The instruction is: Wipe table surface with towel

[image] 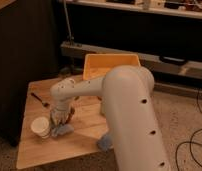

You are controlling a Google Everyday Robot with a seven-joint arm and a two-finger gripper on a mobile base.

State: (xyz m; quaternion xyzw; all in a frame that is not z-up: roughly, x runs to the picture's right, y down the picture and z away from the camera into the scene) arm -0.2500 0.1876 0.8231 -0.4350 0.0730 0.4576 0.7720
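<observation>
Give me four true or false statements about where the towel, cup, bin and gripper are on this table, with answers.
1. The towel lies on the table surface right beside the paper cup. True.
2. The yellow bin sits at the table's near edge. False: it is at the far edge.
3. The gripper is low, just above the towel and next to the cup. True.
4. The paper cup lies inside the bin. False: it stands upright on the table.
</observation>
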